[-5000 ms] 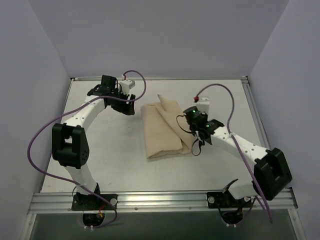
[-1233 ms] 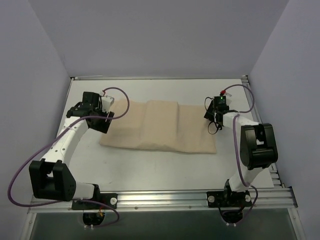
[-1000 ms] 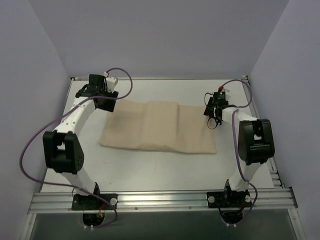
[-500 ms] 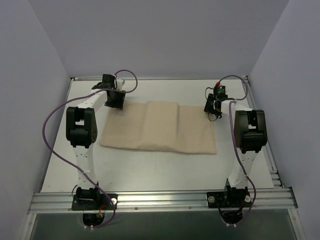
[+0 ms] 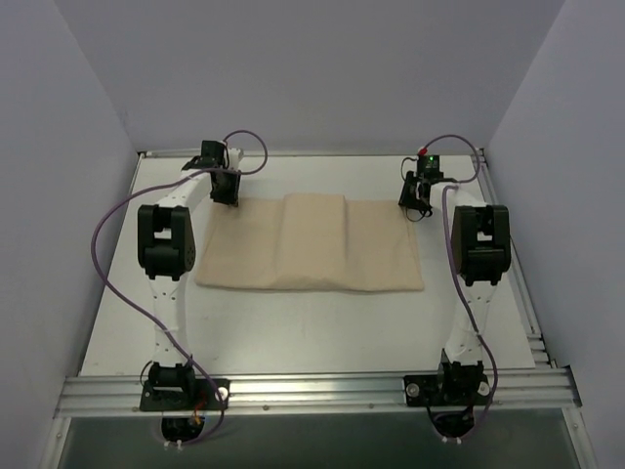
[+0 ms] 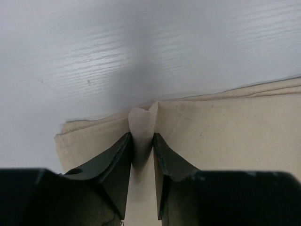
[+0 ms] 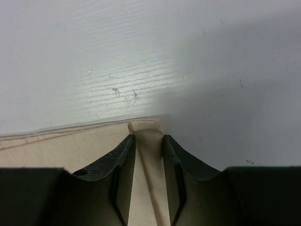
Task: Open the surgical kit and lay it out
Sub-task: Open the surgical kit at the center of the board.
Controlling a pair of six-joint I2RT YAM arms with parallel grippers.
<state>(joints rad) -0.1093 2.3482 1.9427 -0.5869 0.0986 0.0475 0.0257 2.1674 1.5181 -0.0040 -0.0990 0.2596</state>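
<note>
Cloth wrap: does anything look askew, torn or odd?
Nothing looks damaged. The cloth wrap lies flat and fairly square, apart from a raised middle panel. Its far left edge puckers up where the left gripper pinches it.

White table (image 5: pixel 312 332) w/ alu rail (image 5: pixel 312 391), plain lilac-grey walls (image 5: pixel 312 68)

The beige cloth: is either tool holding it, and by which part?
Only the left one. The left tool pinches a raised fold of the beige cloth at its far edge, near the left corner; the right tool is still open over the far right corner.
</note>
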